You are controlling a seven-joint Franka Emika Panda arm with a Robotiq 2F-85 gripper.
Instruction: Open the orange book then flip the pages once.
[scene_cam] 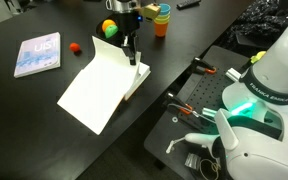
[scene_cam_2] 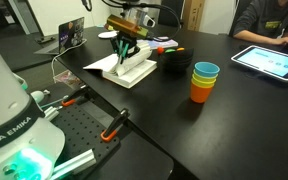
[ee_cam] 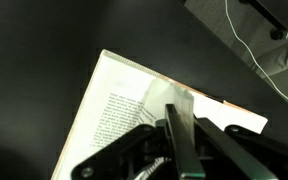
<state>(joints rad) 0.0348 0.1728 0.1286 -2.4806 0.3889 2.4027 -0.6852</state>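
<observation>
The black table (scene_cam: 44, 120) spreads beneath the claw (scene_cam: 132, 58). The orange book (ee_cam: 119, 105) lies open directly under it, and the pages (scene_cam: 99, 85) rise as one slanted white sheet up to the claw, which is clenched on their top edge

Black table (scene_cam: 24, 110) carried everything. Orange book (scene_cam: 134, 88) lay open near middle, pages (scene_cam: 94, 85) white, one leaf raised (faint grey print showed in wrist view). Light-blue book (scene_cam: 36, 55) lay flat, well apart from it. Small red ball (scene_cam: 74, 47) sat between two books. Stack of cups (scene_cam_2: 204, 82) (orange lowest) stood upright. Tablet (scene_cam_2: 267, 62) lay flat near table edge.
</observation>
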